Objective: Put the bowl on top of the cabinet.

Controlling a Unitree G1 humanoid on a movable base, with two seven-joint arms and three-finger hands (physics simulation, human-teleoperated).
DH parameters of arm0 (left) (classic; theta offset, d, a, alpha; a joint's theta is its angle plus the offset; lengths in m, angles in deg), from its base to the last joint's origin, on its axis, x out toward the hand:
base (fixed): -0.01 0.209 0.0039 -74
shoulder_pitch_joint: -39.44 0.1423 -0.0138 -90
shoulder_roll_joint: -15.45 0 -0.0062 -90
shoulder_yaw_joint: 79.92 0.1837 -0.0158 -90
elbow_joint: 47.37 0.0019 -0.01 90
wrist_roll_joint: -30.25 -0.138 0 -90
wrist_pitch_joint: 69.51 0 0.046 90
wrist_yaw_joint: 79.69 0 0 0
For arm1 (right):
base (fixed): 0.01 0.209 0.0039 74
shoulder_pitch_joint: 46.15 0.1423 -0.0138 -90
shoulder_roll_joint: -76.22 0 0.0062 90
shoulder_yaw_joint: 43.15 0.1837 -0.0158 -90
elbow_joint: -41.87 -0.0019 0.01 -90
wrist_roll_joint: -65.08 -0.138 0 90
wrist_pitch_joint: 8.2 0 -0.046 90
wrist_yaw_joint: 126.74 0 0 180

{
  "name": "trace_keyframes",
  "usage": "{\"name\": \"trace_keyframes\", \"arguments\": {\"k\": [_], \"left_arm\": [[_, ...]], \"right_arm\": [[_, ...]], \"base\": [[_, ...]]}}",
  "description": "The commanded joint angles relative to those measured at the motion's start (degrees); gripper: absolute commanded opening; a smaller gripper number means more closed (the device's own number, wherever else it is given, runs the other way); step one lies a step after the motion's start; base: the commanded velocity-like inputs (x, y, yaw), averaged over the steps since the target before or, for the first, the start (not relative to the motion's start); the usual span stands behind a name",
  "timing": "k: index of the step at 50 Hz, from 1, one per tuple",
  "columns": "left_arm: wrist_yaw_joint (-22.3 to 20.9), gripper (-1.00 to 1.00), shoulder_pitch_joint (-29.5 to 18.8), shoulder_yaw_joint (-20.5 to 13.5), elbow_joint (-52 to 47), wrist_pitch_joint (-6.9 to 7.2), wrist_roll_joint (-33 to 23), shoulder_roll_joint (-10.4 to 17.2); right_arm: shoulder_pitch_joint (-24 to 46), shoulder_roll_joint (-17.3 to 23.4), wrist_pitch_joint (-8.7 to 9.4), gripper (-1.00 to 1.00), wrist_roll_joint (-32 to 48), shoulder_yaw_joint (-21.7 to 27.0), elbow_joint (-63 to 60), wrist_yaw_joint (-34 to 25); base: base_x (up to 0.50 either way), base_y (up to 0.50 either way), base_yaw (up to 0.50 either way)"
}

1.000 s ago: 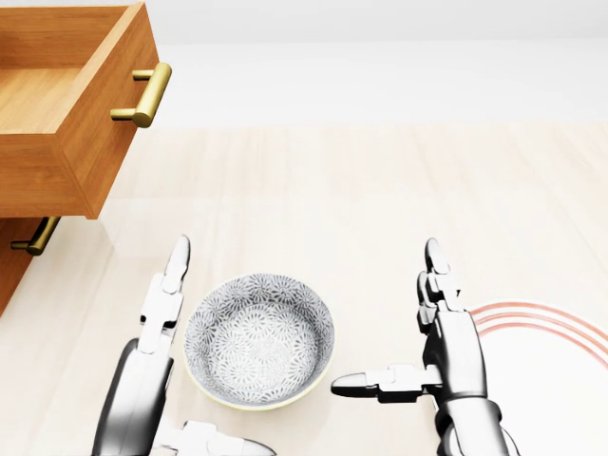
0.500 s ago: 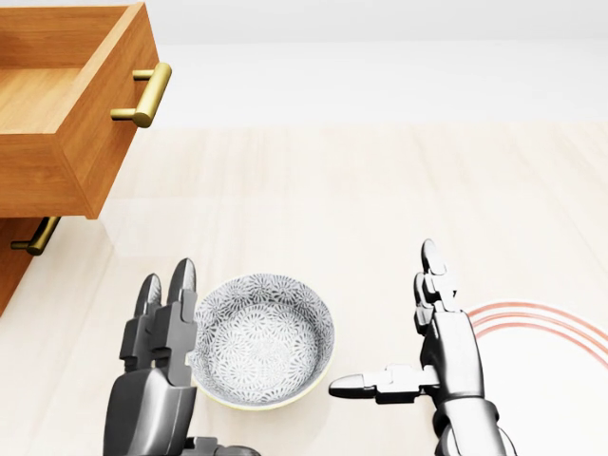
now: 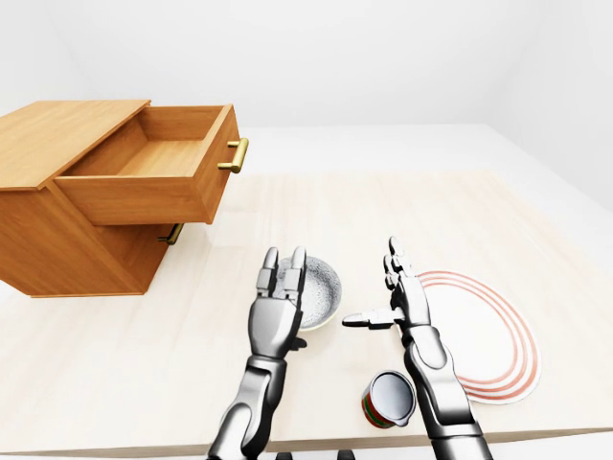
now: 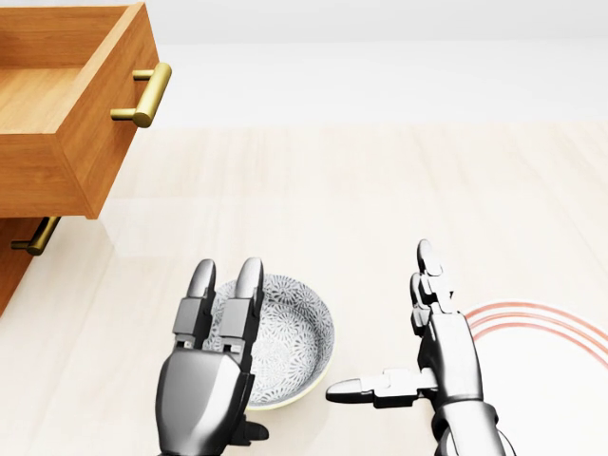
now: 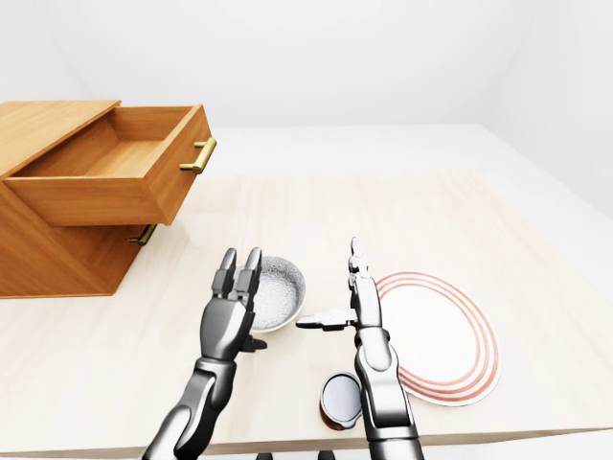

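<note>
Down on the pale wooden table (image 4: 380, 190) sits the grey-and-white patterned ceramic bowl (image 4: 285, 347), upright. Over its nine o'clock rim stands the robot's grey metal left hand (image 4: 209, 375), fingers extended and unclenched, hiding that side; contact is unclear. At the bowl's three o'clock, apart from it, the right hand (image 4: 437, 356) is spread wide, thumb pointing toward the bowl. Farther toward three o'clock lies a white plate with red rings (image 3: 479, 331); a red-sided can (image 3: 390, 399) rests at five o'clock. At ten o'clock is the wooden cabinet (image 3: 67, 206), its top drawer (image 3: 158, 172) pulled out.
</note>
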Motion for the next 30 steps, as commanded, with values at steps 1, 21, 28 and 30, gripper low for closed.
{"name": "trace_keyframes", "arguments": {"k": [1,21,28,30], "left_arm": [[0.0,1.0,-2.1,0.0,3.5,0.0,-2.5,-0.6],[0.0,-0.95,-1.0,-1.0,1.7,0.0,-1.0,-0.1],[0.0,-0.95,-0.7,-1.3,-0.3,0.0,0.3,-0.1],[0.0,-0.95,-0.6,-1.6,-1.2,0.0,1.0,-0.2]], "right_arm": [[-0.2,0.0,0.06,1.0,0.0,0.0,-0.3,-0.2],[0.0,-0.1,-0.25,1.0,0.3,-0.2,0.3,0.0],[0.1,-0.1,-0.22,1.0,0.4,-0.2,0.3,0.0],[0.0,-0.1,-0.16,1.0,0.4,-0.3,0.2,0.0]], "base": [[0.0,0.0,0.0],[0.0,0.0,0.0],[0.0,0.0,0.0],[0.0,0.0,0.0]]}}
